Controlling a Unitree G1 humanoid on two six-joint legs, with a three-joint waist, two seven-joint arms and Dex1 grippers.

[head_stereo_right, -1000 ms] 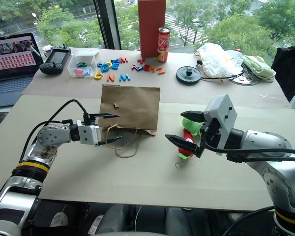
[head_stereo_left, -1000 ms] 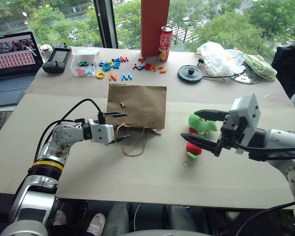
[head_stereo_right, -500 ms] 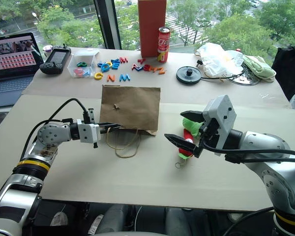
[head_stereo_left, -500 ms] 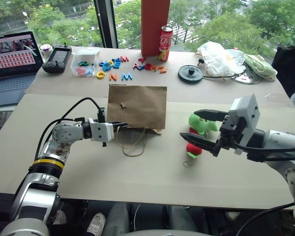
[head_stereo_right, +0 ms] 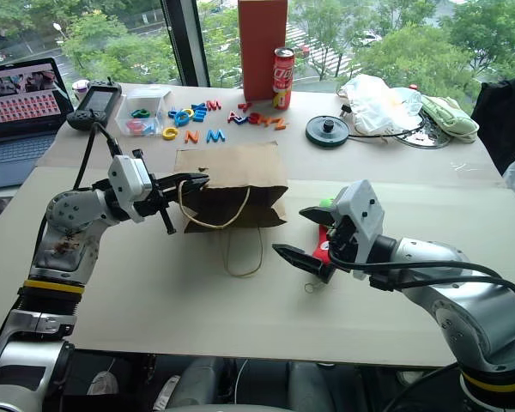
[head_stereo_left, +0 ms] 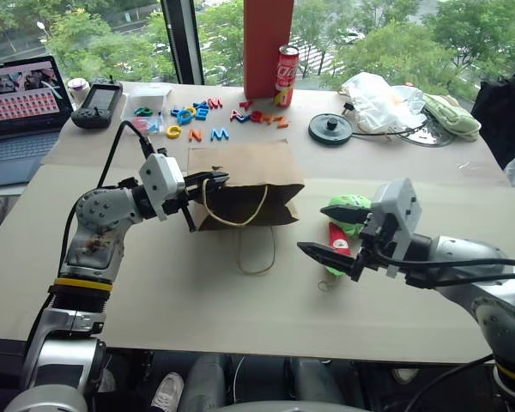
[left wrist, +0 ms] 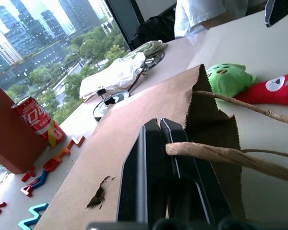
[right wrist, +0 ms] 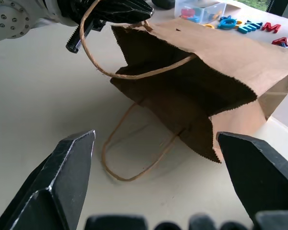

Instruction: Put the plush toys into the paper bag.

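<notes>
Clearly the left gripper's [head_stereo_left: 208, 182] black fingers are pinched shut on one cord handle [head_stereo_left: 233, 204] of the brown paper bag [head_stereo_left: 247, 182], holding its upper lip off the table [head_stereo_left: 240, 300] so the mouth gapes toward the robot. To do this well, that lip should be kept raised and steady while the right gripper [head_stereo_left: 336, 230], fingers spread wide and empty, closes on the green plush toy [head_stereo_left: 350, 211] or the red plush toy [head_stereo_left: 336, 237] just beside the bag
</notes>
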